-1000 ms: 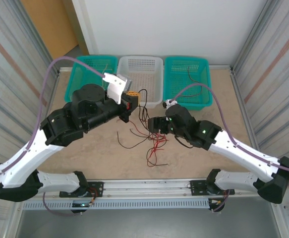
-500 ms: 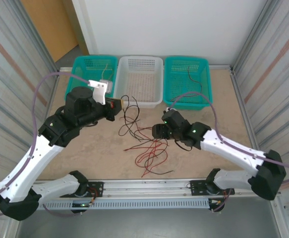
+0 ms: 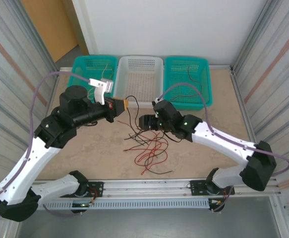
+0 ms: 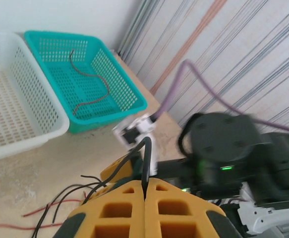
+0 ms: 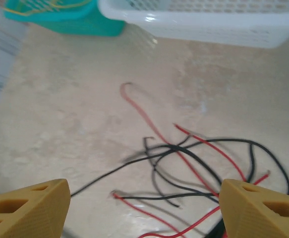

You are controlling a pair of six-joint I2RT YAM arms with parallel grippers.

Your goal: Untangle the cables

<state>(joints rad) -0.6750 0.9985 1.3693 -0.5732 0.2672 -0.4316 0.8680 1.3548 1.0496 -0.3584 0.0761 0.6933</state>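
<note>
left claw (image 4: 145,188) is seen clamped fully together in the left wrist view, with a black cable (image 4: 146,158) pinched right in the seam between the two yellow pads (image 4: 119,210) and poking up out of the top. in the top view that claw is found around the middle of the frame, just in front of the white basket (image 3: 141,74), and the pinched strand can be followed looping down from it toward the heap

right claw (image 5: 144,193) is spread wide, one yellow finger (image 5: 30,210) parked in the lower left corner of the right wrist view and the other in the lower right, and nothing is gripped between them. those fingers are not touching the worktop (image 3: 94,153) tbh

the rest of the cables (image 3: 151,146) are seen lying on the worktop just below the centre of the top view, a loose tangle of red and black strands crossed over each other, with the right claw placed at its upper edge

a dark cable (image 3: 191,77) is seen lying by itself in the teal basket (image 3: 176,69) at the upper right of the top view, and a yellowish cable (image 3: 105,69) is spotted in the other teal basket (image 3: 87,67) at the upper left
</note>
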